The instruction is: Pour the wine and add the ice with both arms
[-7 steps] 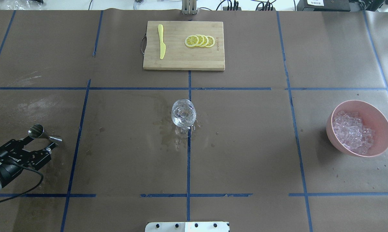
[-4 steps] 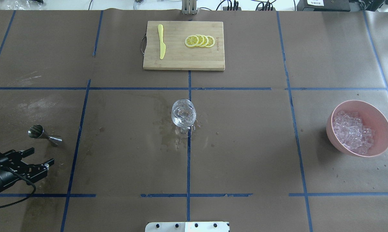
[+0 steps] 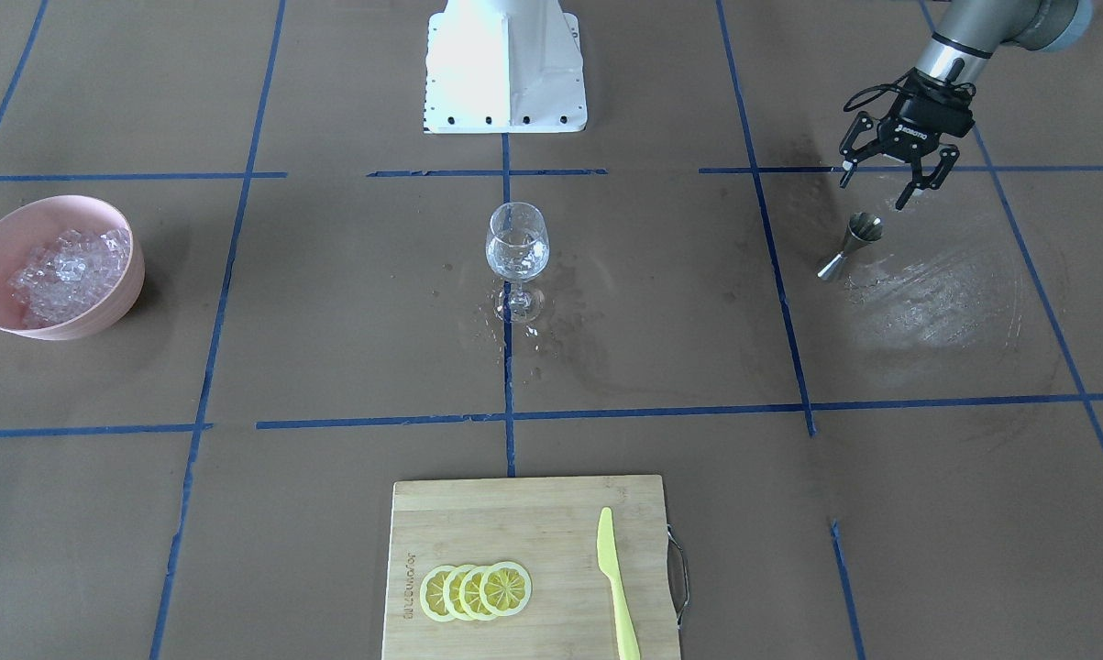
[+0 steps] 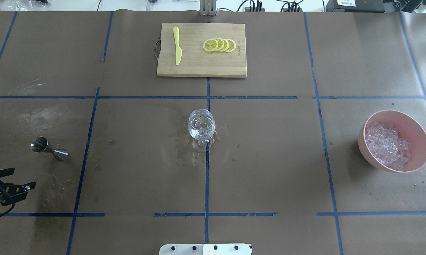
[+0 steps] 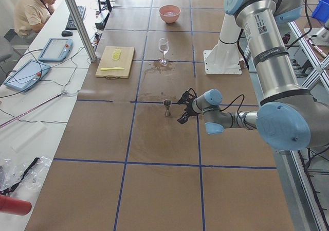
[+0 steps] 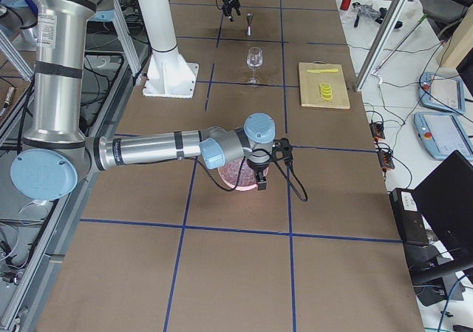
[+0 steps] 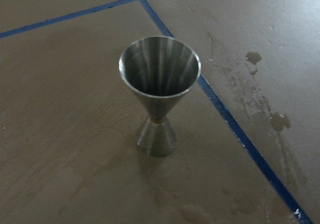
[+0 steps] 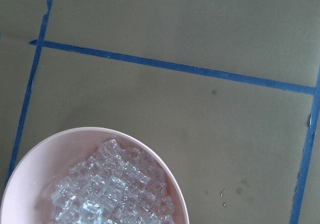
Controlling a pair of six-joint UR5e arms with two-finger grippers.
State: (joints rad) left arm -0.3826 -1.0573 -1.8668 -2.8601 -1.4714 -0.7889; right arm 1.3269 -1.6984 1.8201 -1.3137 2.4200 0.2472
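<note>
A clear stemmed glass stands at the table's centre with a little clear wine in it; it also shows in the front view. A steel jigger stands upright and looks empty in the left wrist view. My left gripper is open and empty, apart from the jigger on the robot's side. The ice is heaped in a pink bowl. My right gripper hangs at the bowl's outer rim; it is open and empty. The right wrist view shows ice.
A bamboo cutting board with a yellow knife and lemon slices lies at the far side. Wet patches surround the glass's foot. Blue tape lines cross the brown table cover. An operator sits beyond the table's far side.
My left gripper has drawn back from the jigger toward the near left edge of the table, fingers open. The jigger stays upright where it was. Glass and bowl have not moved.
</note>
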